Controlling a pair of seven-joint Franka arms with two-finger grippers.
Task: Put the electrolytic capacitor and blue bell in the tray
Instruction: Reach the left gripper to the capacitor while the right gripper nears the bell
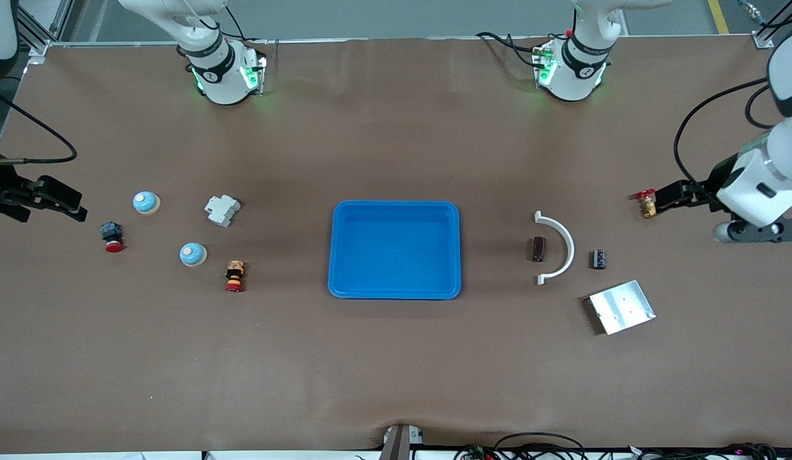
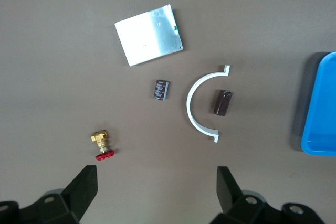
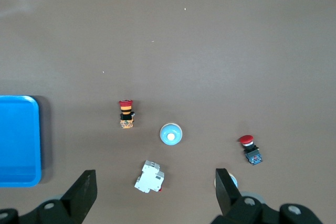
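Note:
The bright-blue tray (image 1: 396, 289) lies mid-table with nothing in it. Two blue bells (image 1: 145, 202) (image 1: 193, 254) sit toward the right arm's end; one bell (image 3: 171, 134) shows whole in the right wrist view. A black capacitor (image 1: 600, 259) (image 2: 161, 89) and a dark brown capacitor (image 1: 538, 248) (image 2: 222, 102) lie toward the left arm's end. My left gripper (image 1: 663, 197) hangs open over the table's end beside a brass valve, holding nothing. My right gripper (image 1: 76, 208) hangs open over the other end, near the bells, also holding nothing.
A white arc-shaped bracket (image 1: 559, 246) curves between the two capacitors. A silver plate (image 1: 621, 306) and a red-handled brass valve (image 1: 647, 204) lie nearby. By the bells are a white circuit breaker (image 1: 222, 209), a red push button (image 1: 112, 237) and a striped button (image 1: 234, 276).

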